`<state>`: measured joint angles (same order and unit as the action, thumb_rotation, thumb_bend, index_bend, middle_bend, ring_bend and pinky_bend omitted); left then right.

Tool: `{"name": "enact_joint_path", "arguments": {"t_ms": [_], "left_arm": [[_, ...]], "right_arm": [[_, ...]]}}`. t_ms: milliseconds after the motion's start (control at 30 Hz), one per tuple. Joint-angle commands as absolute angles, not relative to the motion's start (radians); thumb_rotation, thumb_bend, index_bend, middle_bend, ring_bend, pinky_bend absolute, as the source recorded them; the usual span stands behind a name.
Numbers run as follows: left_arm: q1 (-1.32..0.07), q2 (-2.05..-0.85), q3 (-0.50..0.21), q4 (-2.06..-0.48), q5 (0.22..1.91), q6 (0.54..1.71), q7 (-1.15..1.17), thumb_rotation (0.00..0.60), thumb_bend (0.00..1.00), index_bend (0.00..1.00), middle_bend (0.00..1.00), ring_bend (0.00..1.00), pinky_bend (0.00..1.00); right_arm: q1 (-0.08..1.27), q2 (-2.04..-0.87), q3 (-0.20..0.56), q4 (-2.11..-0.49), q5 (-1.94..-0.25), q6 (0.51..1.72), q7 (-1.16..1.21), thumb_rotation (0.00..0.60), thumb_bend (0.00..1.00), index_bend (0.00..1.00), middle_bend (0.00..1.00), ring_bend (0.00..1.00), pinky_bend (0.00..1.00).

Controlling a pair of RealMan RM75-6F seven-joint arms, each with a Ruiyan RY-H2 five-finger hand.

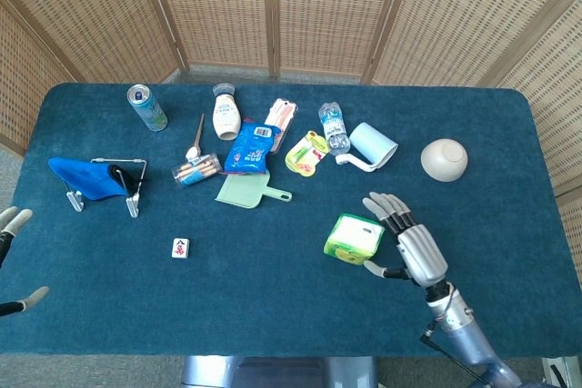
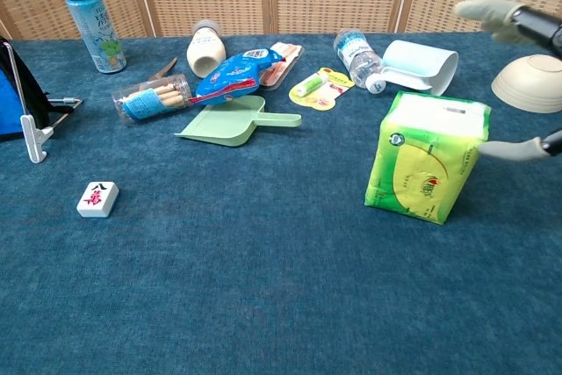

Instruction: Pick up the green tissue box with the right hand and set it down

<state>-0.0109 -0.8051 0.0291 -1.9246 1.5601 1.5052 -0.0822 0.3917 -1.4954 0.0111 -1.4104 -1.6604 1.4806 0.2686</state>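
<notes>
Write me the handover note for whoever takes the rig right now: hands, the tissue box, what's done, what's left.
Right hand: open, fingers spread, beside the green tissue box and apart from it.
Left hand: only fingertips show at the frame edge, holding nothing visible.
Box: standing on the blue table, to the right of the green dustpan.
Done: box set down and let go.
Left: only drawing the right arm clear.

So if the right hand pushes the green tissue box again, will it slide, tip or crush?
The green soft-pack tissue box looks like thin wrapped plastic, so it probably dents under the fingers. It stands slightly tilted on the blue cloth-covered table, so a high push may tip it. For its size it is likely light, and a low push would probably slide it.
</notes>
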Motion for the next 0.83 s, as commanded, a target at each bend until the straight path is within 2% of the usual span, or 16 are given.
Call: {"name": "enact_joint_path", "arguments": {"t_ms": [33,100,200,300,433,667,833], "left_arm": [[-0.012,-0.806,0.029,-1.925,1.561,1.504,-0.079,0.6,0.08,0.0,0.0,0.0,0.0],[-0.011,-0.807,0.029,-1.926,1.562,1.505,-0.073,0.6,0.08,0.0,0.0,0.0,0.0],[-0.012,-0.811,0.03,-1.928,1.565,1.505,-0.057,0.6,0.08,0.0,0.0,0.0,0.0],[-0.012,-0.814,0.03,-1.93,1.564,1.503,-0.044,0.6,0.08,0.0,0.0,0.0,0.0],[-0.011,-0.821,0.029,-1.933,1.564,1.507,-0.014,0.6,0.08,0.0,0.0,0.0,0.0],[-0.011,-0.836,0.03,-1.927,1.555,1.501,0.046,0.6,0.08,0.0,0.0,0.0,0.0],[-0.01,-0.847,0.03,-1.921,1.548,1.499,0.072,0.6,0.08,0.0,0.0,0.0,0.0]], "right_arm": [[0.336,-1.419,0.04,-1.474,-1.618,1.537,0.085,0.6,0.14,0.0,0.0,0.0,0.01],[0.317,-1.384,0.046,-1.51,-1.595,1.544,0.032,0.6,0.12,0.0,0.0,0.0,0.0],[0.273,-1.33,0.066,-1.526,-1.545,1.58,-0.13,0.6,0.05,0.0,0.0,0.0,0.0],[0.246,-1.298,0.067,-1.572,-1.51,1.583,-0.17,0.6,0.01,0.0,0.0,0.0,0.0],[0.202,-1.239,0.054,-1.651,-1.47,1.585,-0.19,0.6,0.0,0.0,0.0,0.0,0.0],[0.124,-1.134,-0.016,-1.754,-1.442,1.562,-0.164,0.6,0.0,0.0,0.0,0.0,0.0],[0.081,-1.104,-0.032,-1.798,-1.445,1.585,-0.186,0.6,0.0,0.0,0.0,0.0,0.0]]}}
